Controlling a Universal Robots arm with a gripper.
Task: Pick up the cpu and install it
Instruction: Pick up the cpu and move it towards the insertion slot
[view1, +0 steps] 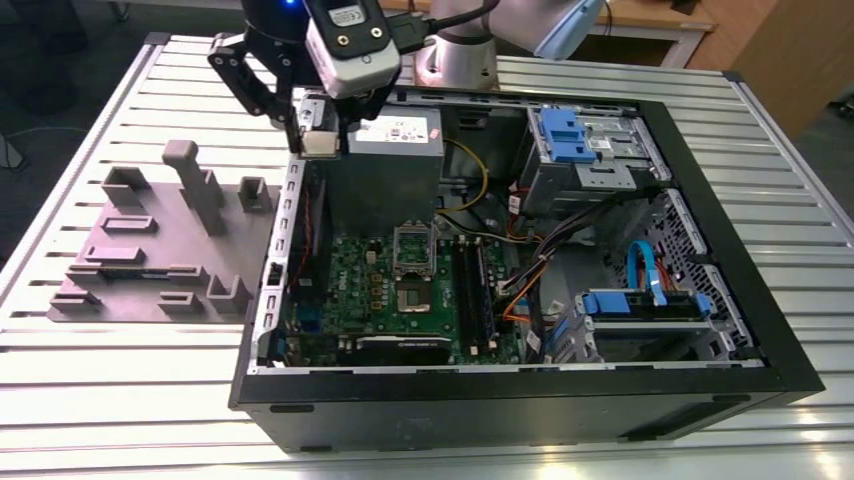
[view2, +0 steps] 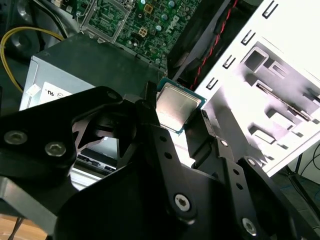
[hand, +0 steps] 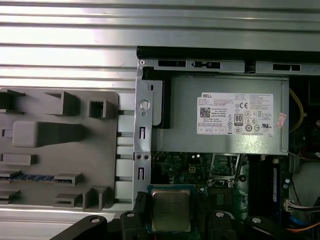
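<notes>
The end effector (hand: 171, 218) pinches the cpu (hand: 171, 207) by its edges, seemingly above the computer case's (view1: 507, 405) side wall.

Silvery-grey cpu (hand: 170, 209) with green edge, green motherboard (view1: 354, 275), silver slatted table (view1: 134, 400), blue drive bracket (view1: 562, 131)

My gripper (view1: 318, 142) is matte black throughout. In the second wrist view I see flat linkage bars (view2: 60, 135) with rounded ends, pinned by silver socket-head screws (view2: 182, 201), and slim black fingers (view2: 160, 145). In the exterior view I make out a silver-white camera housing (view1: 350, 45) with a dark face on the wrist. A small blue light (view1: 286, 4) glows on the black body beside it. The arm (view1: 454, 60) is a silver-grey tube with a pale blue joint cap (view1: 567, 25).
</notes>
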